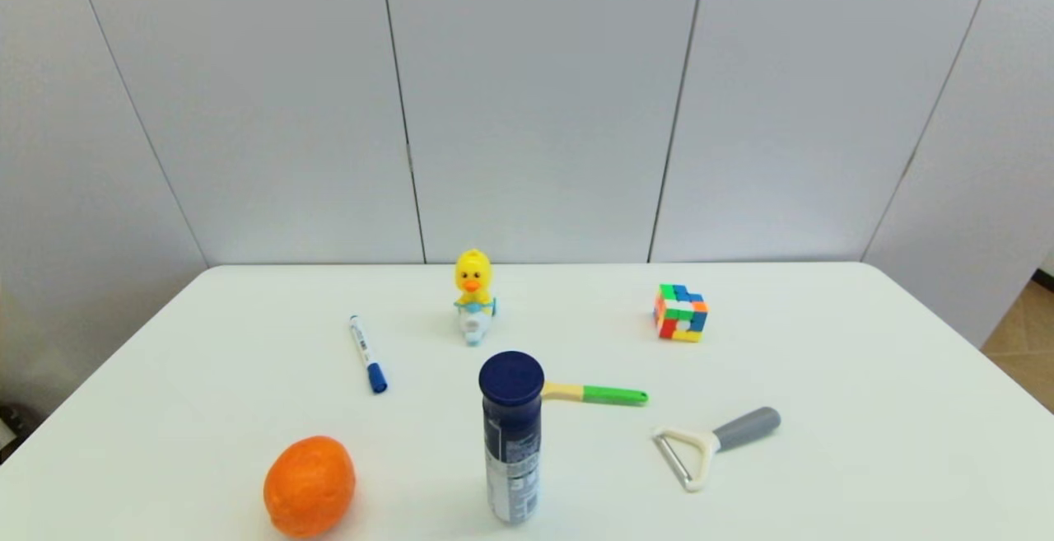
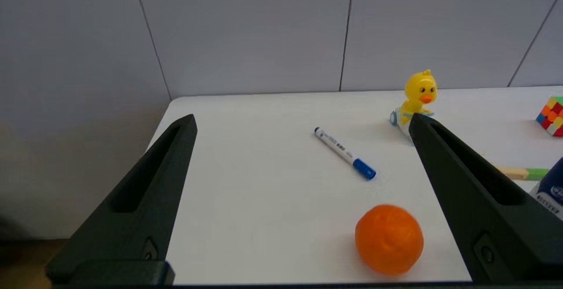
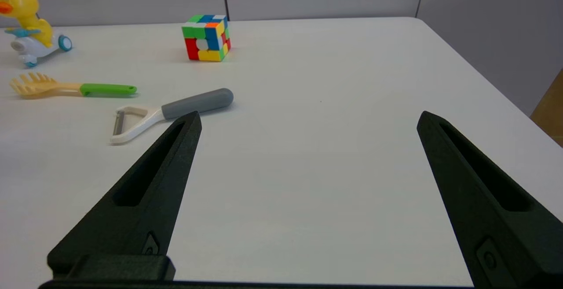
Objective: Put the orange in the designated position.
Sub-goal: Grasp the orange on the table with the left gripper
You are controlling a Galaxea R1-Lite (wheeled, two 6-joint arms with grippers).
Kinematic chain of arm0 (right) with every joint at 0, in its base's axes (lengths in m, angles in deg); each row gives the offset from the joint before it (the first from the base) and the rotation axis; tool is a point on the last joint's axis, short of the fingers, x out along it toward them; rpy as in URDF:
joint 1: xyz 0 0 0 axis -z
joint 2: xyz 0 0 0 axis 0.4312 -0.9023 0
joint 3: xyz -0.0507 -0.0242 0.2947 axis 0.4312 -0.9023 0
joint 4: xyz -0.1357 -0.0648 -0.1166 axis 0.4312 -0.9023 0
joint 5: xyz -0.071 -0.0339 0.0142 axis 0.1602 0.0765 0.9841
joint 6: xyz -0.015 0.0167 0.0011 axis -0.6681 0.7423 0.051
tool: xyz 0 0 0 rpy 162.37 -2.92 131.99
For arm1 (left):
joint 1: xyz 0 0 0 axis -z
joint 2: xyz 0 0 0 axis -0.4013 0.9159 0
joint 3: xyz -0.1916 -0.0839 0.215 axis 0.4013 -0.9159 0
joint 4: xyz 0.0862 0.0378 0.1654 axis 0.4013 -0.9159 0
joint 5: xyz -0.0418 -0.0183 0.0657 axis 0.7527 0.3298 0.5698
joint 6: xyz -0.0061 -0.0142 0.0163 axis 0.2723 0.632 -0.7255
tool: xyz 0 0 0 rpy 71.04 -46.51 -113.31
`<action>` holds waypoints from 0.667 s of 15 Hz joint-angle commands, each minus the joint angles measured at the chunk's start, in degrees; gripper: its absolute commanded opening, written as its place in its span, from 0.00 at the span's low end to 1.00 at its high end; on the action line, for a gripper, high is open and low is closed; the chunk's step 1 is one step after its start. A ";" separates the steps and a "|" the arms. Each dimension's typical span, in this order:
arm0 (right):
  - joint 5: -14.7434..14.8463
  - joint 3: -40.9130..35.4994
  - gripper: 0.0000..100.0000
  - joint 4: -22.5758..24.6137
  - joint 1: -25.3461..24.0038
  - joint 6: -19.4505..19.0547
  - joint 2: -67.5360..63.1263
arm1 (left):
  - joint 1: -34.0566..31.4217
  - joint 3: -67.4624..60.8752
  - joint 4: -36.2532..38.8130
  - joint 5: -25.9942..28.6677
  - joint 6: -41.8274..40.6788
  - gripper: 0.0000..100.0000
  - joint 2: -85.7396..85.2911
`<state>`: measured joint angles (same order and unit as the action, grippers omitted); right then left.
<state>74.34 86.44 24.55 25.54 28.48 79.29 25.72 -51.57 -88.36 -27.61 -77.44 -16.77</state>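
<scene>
one orange (image 1: pixel 309 486) on the table (image 1: pixel 865 376), both grippers, left (image 2: pixel 301 122) and right (image 3: pixel 308 115), spread wide

Both grippers – left gripper (image 2: pixel 301 124), right gripper (image 3: pixel 308 117) – fingers apart

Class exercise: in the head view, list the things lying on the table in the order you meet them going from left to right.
orange → marker pen → toy duck → spray can → green-handled fork → puzzle cube → peeler
</scene>
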 commanded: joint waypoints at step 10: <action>0.02 -0.07 1.00 0.01 0.00 0.01 -0.07 | 4.80 21.07 -13.97 8.12 -0.14 1.00 33.46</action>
<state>74.35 86.41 24.55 25.54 28.46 79.29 29.88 -33.01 -98.18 -20.68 -77.52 12.03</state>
